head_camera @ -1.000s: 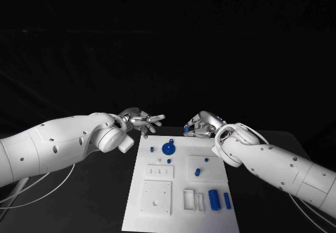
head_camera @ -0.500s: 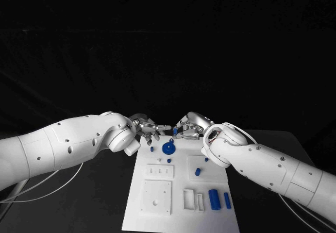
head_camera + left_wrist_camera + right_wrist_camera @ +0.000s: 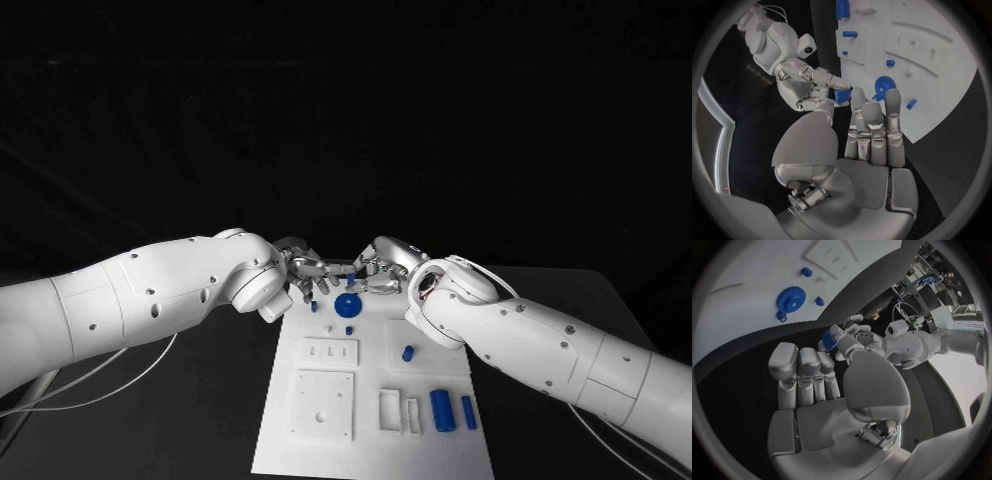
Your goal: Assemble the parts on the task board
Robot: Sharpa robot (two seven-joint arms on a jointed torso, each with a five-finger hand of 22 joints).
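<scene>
Counter (image 3: 216, 440) black, with the white task board (image 3: 361, 440) laid lengthwise down its middle, running from near to far. Both white arms angled in to meet over the far end of the board, left hand (image 3: 306, 268) and right hand (image 3: 382, 270) close together just beyond the blue gear (image 3: 346, 305).

Right hand pinching a small blue part (image 3: 842, 96) between thumb and fingers, held up off the board in the gap between the two hands. Left hand empty, fingers (image 3: 873, 120) straight and side by side, thumb spread away, tips right next to the pinched part; touching it or not, impossible to tell.

Elsewhere on the board: gear at the far end, two blue cylinders (image 3: 441, 411) lying at the near right, a few small blue pegs in between.

Probably a handover or a regrasp in mid-air. Held part likely light, rigid plastic, smooth and easy to let slip or twist. Best taken on its free end across opposite faces with a firm fingertip pinch, and released by the right hand only once that grip is secure.
</scene>
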